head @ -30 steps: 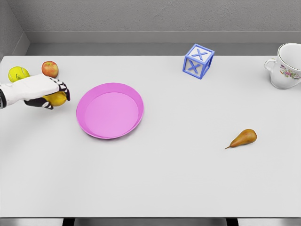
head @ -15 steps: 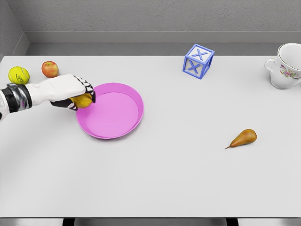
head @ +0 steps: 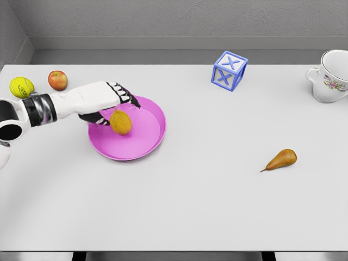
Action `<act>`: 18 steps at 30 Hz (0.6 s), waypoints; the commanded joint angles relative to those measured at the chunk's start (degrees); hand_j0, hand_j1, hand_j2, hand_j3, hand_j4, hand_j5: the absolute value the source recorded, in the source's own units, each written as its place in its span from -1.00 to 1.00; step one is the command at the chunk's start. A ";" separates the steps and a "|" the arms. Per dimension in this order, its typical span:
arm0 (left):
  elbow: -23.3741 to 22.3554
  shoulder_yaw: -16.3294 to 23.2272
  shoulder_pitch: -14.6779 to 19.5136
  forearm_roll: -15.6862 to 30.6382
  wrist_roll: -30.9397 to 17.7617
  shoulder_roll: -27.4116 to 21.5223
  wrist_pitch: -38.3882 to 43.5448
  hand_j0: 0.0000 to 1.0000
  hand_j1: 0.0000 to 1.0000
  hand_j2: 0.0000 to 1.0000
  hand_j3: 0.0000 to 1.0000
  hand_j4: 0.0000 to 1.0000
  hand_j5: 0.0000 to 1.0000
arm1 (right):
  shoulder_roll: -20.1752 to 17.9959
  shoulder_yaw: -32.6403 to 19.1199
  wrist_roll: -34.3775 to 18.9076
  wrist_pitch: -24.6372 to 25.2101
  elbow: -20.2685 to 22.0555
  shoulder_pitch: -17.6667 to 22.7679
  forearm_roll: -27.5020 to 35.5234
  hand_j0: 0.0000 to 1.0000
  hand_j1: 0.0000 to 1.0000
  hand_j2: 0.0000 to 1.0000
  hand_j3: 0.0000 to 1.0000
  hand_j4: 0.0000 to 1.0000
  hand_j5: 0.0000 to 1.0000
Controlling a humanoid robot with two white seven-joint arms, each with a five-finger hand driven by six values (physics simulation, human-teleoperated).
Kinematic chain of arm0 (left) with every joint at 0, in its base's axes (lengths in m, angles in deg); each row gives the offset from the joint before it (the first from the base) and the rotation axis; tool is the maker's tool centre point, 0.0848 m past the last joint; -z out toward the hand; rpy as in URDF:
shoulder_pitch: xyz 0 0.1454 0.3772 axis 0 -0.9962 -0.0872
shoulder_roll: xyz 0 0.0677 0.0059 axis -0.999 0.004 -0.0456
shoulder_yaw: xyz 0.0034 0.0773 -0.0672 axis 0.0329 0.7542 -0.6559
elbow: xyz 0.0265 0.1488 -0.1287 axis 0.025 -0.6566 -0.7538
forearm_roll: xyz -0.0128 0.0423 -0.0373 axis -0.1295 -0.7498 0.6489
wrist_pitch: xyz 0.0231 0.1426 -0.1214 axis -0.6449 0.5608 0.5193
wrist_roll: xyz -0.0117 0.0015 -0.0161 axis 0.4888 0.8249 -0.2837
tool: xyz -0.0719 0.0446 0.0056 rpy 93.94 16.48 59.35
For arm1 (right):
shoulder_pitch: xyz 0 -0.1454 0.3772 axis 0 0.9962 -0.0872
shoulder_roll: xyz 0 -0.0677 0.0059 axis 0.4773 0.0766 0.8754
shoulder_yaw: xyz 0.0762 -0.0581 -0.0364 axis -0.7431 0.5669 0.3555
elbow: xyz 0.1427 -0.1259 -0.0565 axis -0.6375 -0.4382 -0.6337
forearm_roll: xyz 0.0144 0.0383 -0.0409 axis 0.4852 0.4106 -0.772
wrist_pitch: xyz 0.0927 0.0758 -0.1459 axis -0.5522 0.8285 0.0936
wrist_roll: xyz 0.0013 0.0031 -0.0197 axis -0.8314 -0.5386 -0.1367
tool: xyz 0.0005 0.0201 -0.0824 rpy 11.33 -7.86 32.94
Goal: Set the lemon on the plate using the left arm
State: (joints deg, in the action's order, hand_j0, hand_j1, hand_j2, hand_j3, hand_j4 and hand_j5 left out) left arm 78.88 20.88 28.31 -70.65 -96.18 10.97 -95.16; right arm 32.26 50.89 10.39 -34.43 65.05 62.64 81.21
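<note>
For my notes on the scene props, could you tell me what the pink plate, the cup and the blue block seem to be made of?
Plate: looks like matte plastic, uniform pink with no glaze shine. Cup: probably glazed ceramic or porcelain, judging by its white body with a floral print. Block: likely painted wood or plastic, blue edges around pale faces marked with an X; the render leaves it open.

A big white desk point(head: 206, 206) is seen across the frame. A gray wall point(head: 163, 19) is seen along the top.
</note>
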 commanded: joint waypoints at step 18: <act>-2.17 -24.96 -18.37 8.14 0.03 -9.56 0.17 1.00 1.00 1.00 1.00 1.00 1.00 | 0.00 0.01 0.00 0.00 0.00 0.00 0.01 1.00 1.00 1.00 1.00 1.00 1.00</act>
State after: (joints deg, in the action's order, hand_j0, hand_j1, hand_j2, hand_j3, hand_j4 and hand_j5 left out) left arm 74.80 -5.93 9.94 -63.98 -96.18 0.90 -95.15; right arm 32.26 50.89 10.39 -34.43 65.05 62.64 81.21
